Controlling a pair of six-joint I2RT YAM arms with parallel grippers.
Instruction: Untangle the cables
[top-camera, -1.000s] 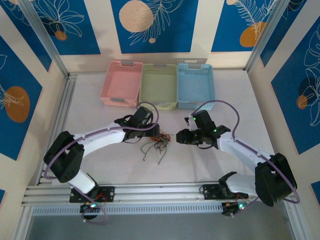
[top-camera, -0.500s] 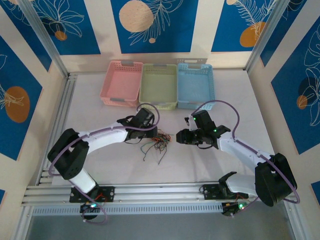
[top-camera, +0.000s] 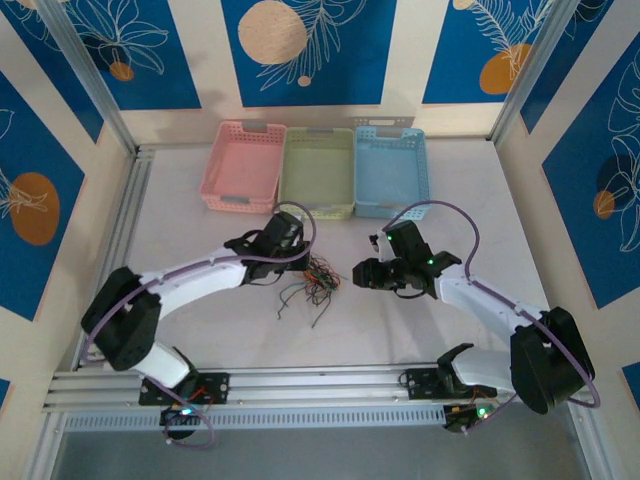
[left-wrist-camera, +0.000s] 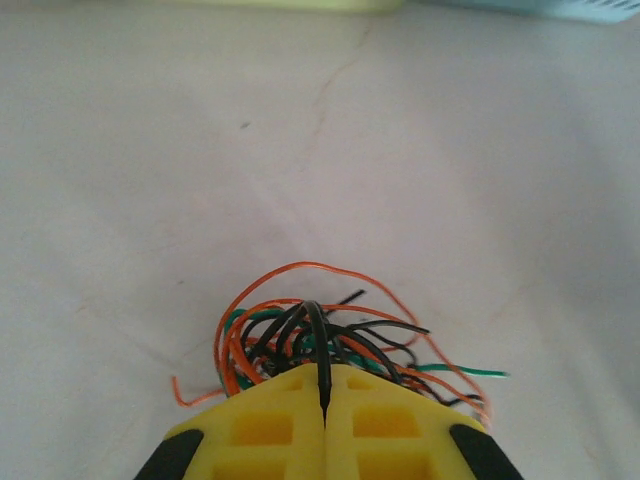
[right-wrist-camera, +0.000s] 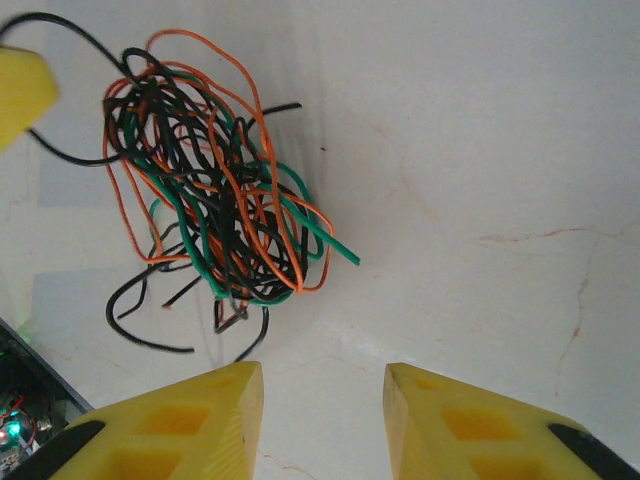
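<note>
The left end effector (left-wrist-camera: 325, 388) has its two yellow fingers pressed together, clamped on the cables (left-wrist-camera: 312, 328). A black loop is pinched in the seam between the pads, and orange, black and green strands fan out just beyond the fingertips. From above, this left end effector (top-camera: 306, 263) sits at the left side of the tangle, its arm reaching in from the near left corner of the bench (top-camera: 200, 330).

The right end effector (right-wrist-camera: 322, 382) has its fingers apart, with bare bench surface between them. It points at the tangle from the right and stands clear of it without touching. In the overhead view the right end effector (top-camera: 358, 275) is just beside the bundle, opposite the left one.

The cables (top-camera: 315, 283) lie about midway between the left and right edges of the bench, a little nearer the near edge than the far one. The right wrist view shows the cables (right-wrist-camera: 215, 190) as one knotted clump of orange, black and green wire. A green end sticks out toward the right and several black ends trail loose on the surface. A yellow fingertip (right-wrist-camera: 20, 90) of the left end effector touches the clump's upper left.

Three baskets stand side by side along the far edge: pink basket (top-camera: 215, 160), green basket (top-camera: 290, 170) and blue basket (top-camera: 422, 165), well apart from the wires.
</note>
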